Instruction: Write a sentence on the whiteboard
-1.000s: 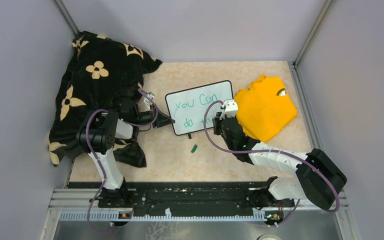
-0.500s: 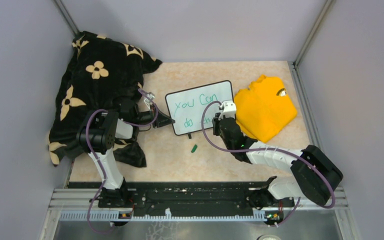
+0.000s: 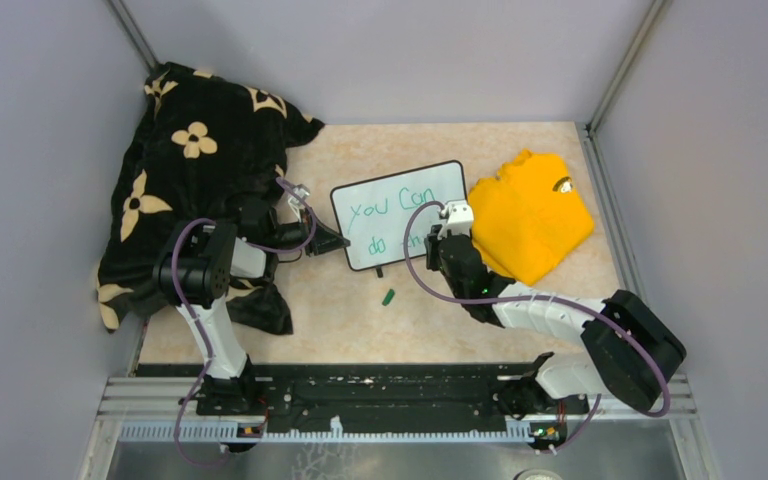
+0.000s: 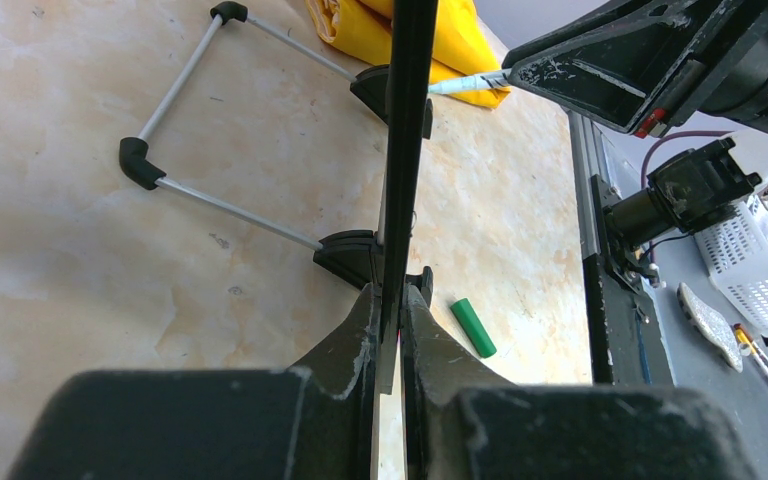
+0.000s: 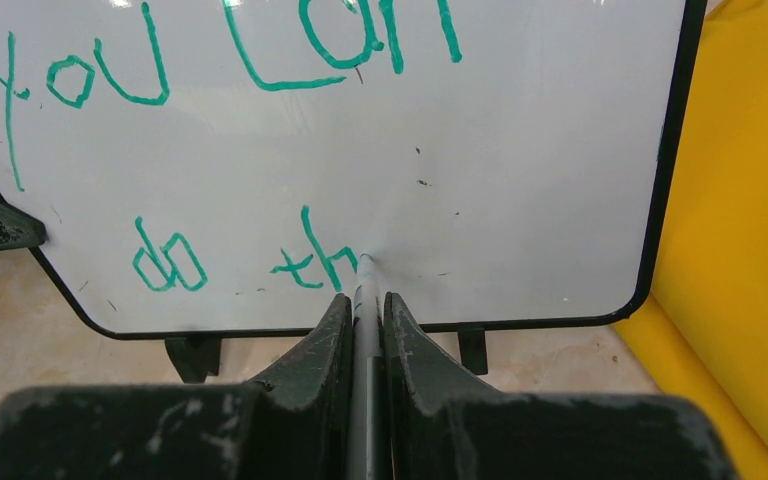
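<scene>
Mid-table on my screen, the small, black-framed rectangular whiteboard (image 3: 400, 215) stands propped on black feet, its white face bearing green handwriting: "You Can do th".

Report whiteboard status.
Left end effector shut on whiteboard edge. Right end effector shut on marker, tip on board after "do th". Green cap lies clear.

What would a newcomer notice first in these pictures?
The whiteboard stands mid-table with green writing, "You Can do th", where the right gripper presses a marker to it. The left gripper clamps the whiteboard's left edge. A yellow shirt lies right of it, a black flowered blanket far left.
</scene>
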You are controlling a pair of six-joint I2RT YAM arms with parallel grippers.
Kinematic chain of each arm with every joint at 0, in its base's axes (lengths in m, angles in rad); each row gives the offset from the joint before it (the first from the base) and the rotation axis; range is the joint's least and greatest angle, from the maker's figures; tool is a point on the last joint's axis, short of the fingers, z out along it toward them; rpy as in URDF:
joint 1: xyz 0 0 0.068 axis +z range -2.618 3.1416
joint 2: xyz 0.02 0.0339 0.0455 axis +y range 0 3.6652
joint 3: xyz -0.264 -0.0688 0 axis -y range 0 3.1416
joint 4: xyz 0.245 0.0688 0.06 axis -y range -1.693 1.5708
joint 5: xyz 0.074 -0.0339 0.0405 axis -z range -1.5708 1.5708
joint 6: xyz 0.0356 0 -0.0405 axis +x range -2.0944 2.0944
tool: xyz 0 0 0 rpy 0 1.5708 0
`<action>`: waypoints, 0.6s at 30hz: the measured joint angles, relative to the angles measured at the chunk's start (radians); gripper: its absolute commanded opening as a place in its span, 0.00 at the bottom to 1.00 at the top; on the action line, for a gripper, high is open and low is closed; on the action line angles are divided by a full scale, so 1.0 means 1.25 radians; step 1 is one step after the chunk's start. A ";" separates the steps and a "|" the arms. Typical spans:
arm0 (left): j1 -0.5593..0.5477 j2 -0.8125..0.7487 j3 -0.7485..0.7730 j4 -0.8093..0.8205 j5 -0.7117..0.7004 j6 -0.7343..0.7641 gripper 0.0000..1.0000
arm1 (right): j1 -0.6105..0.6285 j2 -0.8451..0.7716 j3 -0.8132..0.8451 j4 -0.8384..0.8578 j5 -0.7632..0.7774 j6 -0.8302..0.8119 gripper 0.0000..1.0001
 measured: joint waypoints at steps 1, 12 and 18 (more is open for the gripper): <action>0.000 0.000 0.000 0.000 0.000 0.000 0.00 | 0.000 0.000 0.000 0.000 0.000 0.000 0.00; -0.004 0.000 0.000 0.000 0.000 0.000 0.00 | -0.006 0.002 0.010 0.000 0.001 0.000 0.00; -0.004 0.000 0.000 0.000 0.000 0.000 0.00 | -0.007 0.002 0.011 0.001 0.002 0.000 0.00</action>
